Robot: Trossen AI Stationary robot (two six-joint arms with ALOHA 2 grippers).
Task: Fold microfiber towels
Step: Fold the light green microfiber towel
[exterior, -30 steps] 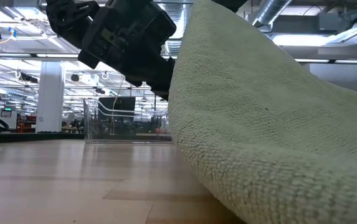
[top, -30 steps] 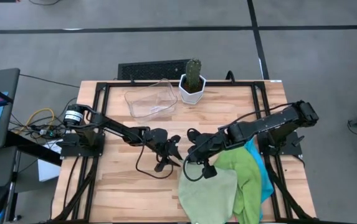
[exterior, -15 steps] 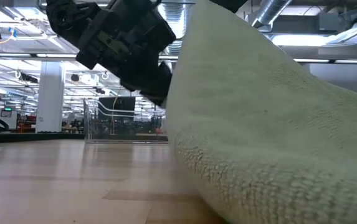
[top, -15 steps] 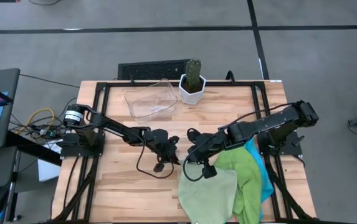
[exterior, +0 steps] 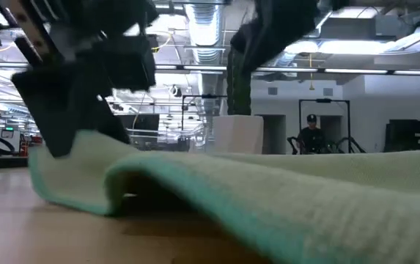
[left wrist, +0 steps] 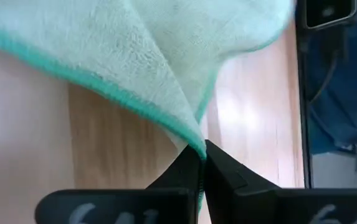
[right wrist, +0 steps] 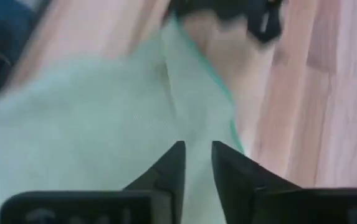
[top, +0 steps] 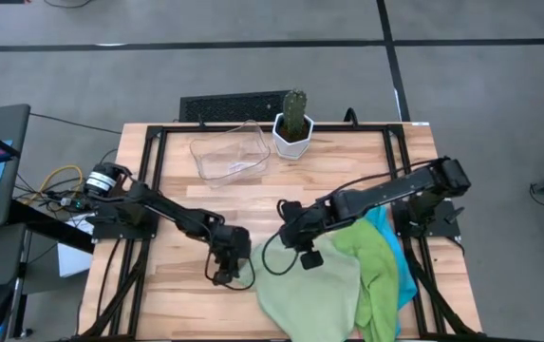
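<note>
Butcher-block table (top: 177, 294) on a black frame, grey floor around it; the low view looks across the wood into a large hall with ceiling lights and a person (exterior: 311, 132) standing far back.

Left gripper (top: 236, 269): near the front middle of the table, at the left corner of the pale green towel (top: 309, 294). Left wrist view shows the two dark fingers (left wrist: 184, 171) pressed together with the towel's teal-stitched corner pinched between them. In the low view that corner is raised a little off the wood, the cloth draping away from it.

Right gripper (top: 289, 237): above the same towel's far part, close to the left gripper. Right wrist view shows its fingers (right wrist: 173, 167) with a narrow gap between them, poised over the pale green cloth; nothing sits between the tips. Jaws parted, holding nothing.

Pale green towel lies spread at the front centre-right, reaching the table's front edge. Bright green towel (top: 376, 271) lies just to its right, overlapping it, with a cyan blue towel (top: 397, 249) showing beyond it, under the right arm.

At the back of the table: clear plastic tray (top: 228, 152), and beside it a cactus in a white pot (top: 293, 123). Both well apart from the towels.
</note>
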